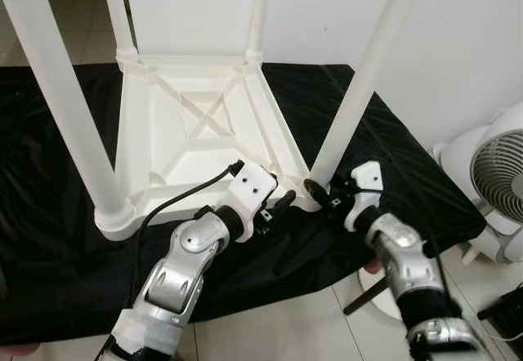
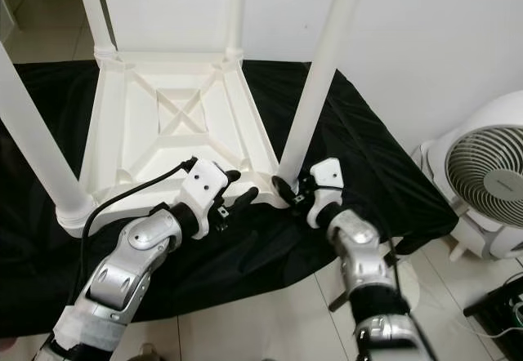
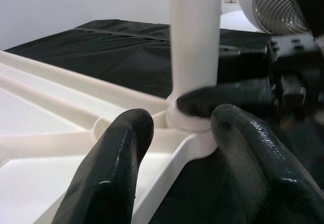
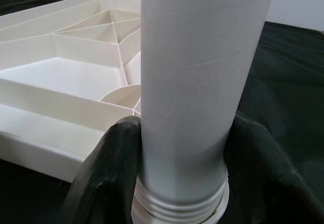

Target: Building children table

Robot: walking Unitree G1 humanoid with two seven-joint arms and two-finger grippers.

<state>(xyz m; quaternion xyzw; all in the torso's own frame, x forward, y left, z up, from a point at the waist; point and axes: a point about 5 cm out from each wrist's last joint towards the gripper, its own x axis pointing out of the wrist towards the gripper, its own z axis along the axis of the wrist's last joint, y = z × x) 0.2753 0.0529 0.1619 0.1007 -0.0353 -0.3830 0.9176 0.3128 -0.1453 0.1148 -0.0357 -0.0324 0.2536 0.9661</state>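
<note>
White ribbed table (image 1: pixel 192 124) lies upside-down; right gripper (image 4: pixel 177 183) jaws clasp its leg (image 1: pixel 359 83), left gripper (image 1: pixel 282 207) jaws parted.

Home room: pale tiled floor (image 1: pixel 286 324), plain white wall (image 1: pixel 458 42), white pedestal fan (image 2: pixel 490 181) at 3 o'clock, black cloth (image 1: pixel 49 238) spread under upturned white plastic children's table (image 1: pixel 188 132).

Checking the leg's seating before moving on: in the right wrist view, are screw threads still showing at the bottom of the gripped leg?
No. Ridged collar rings show at the bottom of the leg, between the right gripper fingers.
</note>
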